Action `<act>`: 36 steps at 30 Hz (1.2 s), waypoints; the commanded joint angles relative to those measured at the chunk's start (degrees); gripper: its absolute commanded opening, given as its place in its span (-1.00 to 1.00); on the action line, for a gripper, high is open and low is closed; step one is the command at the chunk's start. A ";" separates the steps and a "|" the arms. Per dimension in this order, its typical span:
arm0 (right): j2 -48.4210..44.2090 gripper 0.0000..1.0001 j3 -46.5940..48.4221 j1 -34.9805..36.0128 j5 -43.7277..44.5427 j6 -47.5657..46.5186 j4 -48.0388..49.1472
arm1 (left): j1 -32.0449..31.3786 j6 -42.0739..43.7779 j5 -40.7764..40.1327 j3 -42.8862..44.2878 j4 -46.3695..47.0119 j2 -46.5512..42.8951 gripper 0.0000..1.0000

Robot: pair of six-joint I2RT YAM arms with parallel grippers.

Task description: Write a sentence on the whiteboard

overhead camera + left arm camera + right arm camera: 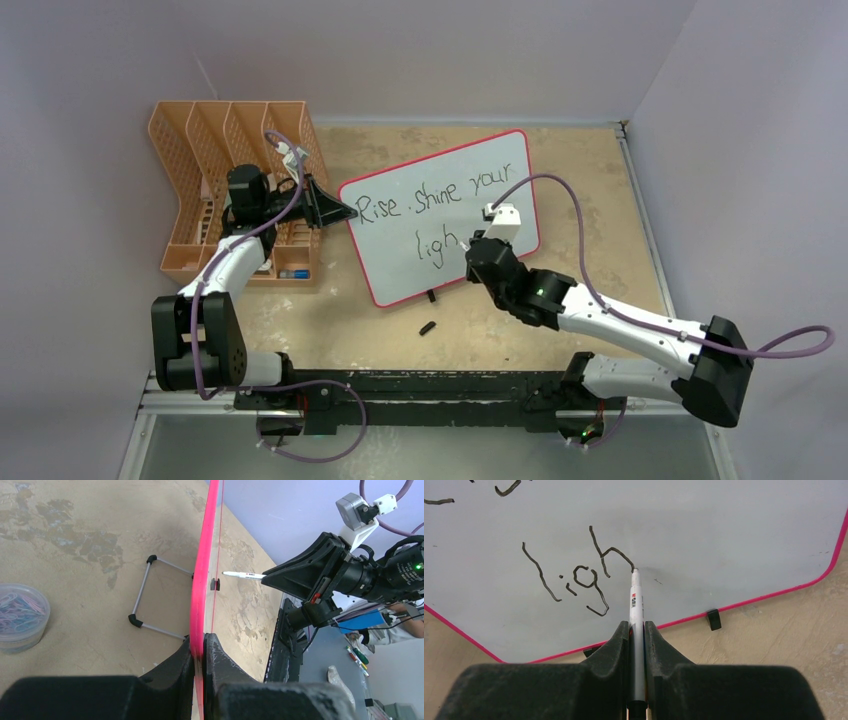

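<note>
Clamping the marker lengthwise, the right gripper aimed its tip straight ahead, touching the whiteboard at the end of the sentence, after "ligh". The left gripper pinched the whiteboard's pink rim, which ran straight ahead of it.

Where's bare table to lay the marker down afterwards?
Free: table right of the whiteboard. Also the near strip between board and base rail, around the black cap. Crowded at the orange rack, where the left hand grips the board.
</note>
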 commanded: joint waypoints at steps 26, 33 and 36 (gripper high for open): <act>-0.38 -1.00 0.59 -2.40 -0.76 -4.34 6.68 | 0.67 0.36 -1.70 1.02 0.80 -0.19 -1.00; 0.47 -1.00 0.49 -2.66 -1.15 -4.69 7.27 | 0.68 0.36 -1.70 1.05 0.71 -0.19 -1.00; 0.67 -1.00 0.49 -2.75 -1.17 -4.75 7.36 | 0.67 0.36 -1.70 1.11 0.71 -0.20 -1.00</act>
